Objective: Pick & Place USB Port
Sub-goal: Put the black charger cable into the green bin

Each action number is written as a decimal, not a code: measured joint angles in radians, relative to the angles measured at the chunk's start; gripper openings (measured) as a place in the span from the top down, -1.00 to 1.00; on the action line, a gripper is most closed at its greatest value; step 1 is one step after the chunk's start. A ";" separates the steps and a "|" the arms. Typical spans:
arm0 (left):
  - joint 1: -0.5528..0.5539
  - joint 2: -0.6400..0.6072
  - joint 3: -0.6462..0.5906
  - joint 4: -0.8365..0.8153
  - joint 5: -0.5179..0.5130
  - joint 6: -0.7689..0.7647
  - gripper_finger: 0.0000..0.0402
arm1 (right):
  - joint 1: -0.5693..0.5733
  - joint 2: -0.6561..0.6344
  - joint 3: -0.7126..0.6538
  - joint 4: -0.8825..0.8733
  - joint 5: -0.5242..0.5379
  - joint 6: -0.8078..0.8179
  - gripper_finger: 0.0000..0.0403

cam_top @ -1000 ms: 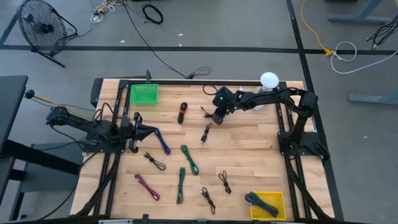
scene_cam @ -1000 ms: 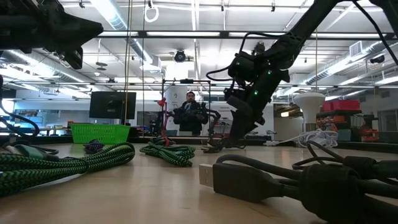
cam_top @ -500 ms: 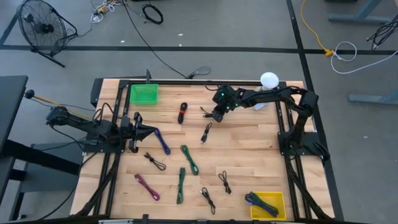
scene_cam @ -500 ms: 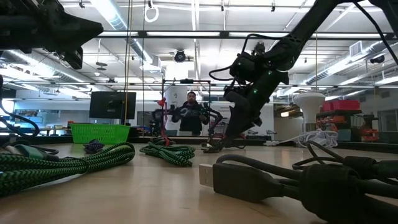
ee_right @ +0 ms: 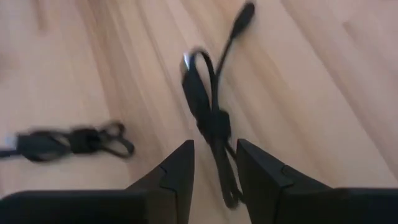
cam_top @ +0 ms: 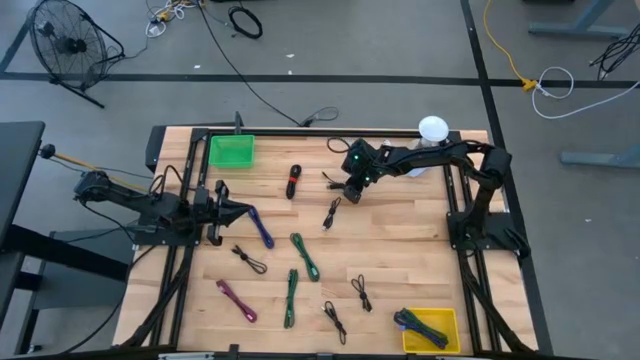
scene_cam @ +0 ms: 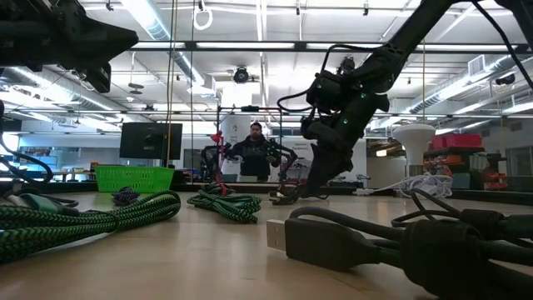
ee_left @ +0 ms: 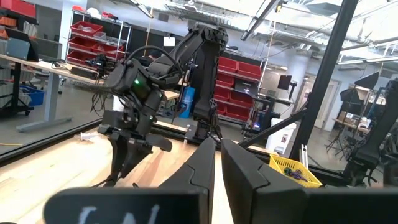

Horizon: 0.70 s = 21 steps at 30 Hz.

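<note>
A black USB cable (ee_right: pixel 200 93), tied in a small bundle, lies flat on the wooden table (cam_top: pixel 400 250) near its far middle; in the high view the black cable (cam_top: pixel 329 180) shows just left of my right gripper (cam_top: pixel 351 189). My right gripper (ee_right: pixel 214 147) is open and low over it, one finger on each side of the bundle; whether a finger touches it, I cannot tell. In the low view the right gripper (scene_cam: pixel 311 187) points down close to the table. My left gripper (cam_top: pixel 240 210) waits shut at the table's left side.
Several more bundled cables lie about: black (cam_top: pixel 332 213), blue (cam_top: pixel 262 228), green (cam_top: pixel 304 256), magenta (cam_top: pixel 236 300). A green basket (cam_top: pixel 231 150) stands at the far left, a yellow bin (cam_top: pixel 430 326) with cables at the near right. A red-and-black item (cam_top: pixel 293 182) lies left of the cable.
My right gripper has swayed a little toward the table's left and come back, staying low over the black cable. The cable lies where it was.
</note>
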 joint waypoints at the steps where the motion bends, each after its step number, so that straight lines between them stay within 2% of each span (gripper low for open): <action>1: 0.000 0.000 0.000 0.000 0.000 0.000 0.84 | 0.005 0.000 0.000 -0.019 0.023 -0.008 0.40; 7: 0.000 0.000 0.000 0.000 0.000 0.001 0.84 | 0.031 0.000 0.000 -0.049 0.127 -0.052 0.47; 12: 0.000 0.000 0.000 0.000 0.000 0.001 0.84 | 0.031 0.000 0.000 -0.050 0.113 -0.058 0.92; 18: 0.000 0.000 0.000 0.000 -0.004 0.001 0.84 | 0.031 0.000 0.001 -0.050 0.112 -0.055 0.97; 21: 0.000 0.000 0.000 0.000 -0.031 0.003 0.84 | 0.032 -0.003 0.016 -0.054 0.074 -0.048 0.98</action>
